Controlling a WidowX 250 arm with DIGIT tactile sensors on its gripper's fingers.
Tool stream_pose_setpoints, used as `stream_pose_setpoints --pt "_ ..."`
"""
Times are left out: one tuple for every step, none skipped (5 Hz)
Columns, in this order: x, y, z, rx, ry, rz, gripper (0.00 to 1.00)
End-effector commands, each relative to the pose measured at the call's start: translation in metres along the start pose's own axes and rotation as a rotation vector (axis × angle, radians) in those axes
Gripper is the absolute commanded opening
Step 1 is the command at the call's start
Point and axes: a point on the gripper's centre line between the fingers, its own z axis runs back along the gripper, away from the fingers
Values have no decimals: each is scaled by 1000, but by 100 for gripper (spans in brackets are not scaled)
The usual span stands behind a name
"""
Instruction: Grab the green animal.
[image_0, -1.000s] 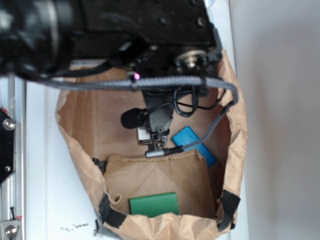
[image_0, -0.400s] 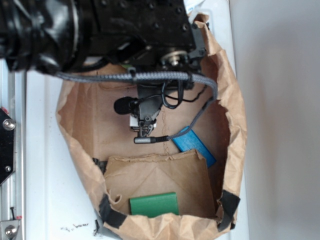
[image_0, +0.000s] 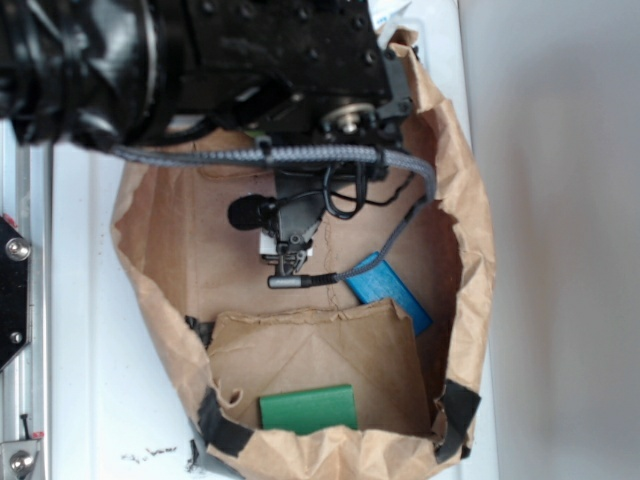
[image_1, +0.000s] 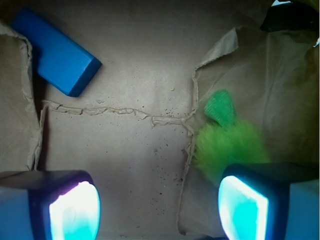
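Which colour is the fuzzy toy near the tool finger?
Bright green plush toy, clearest in the wrist view.

bag walls (image_0: 478, 250) close round, floor (image_1: 125, 65) open

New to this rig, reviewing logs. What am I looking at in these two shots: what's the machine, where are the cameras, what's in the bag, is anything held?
The exterior shot looks down on a black robot arm reaching into an open paper bag. The wrist shot looks out between its gripper fingers, which stand apart and empty. In the bag lie a blue block, a green block, and the target, a fuzzy green animal, just ahead of one finger; contact is unclear. Nothing is held.
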Motion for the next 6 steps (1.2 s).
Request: stream_pose_setpoints --pt "1 14 12 -9 -88 -70 100" --pt "-7 20 6 -14 -97 -128 100" --pt "-22 28 3 3 -81 -183 100" --pt "-17 40 11 11 -113 -142 100" --pt "-7 47 12 14 -110 -111 100" --pt "9 51 4 51 -118 -63 100"
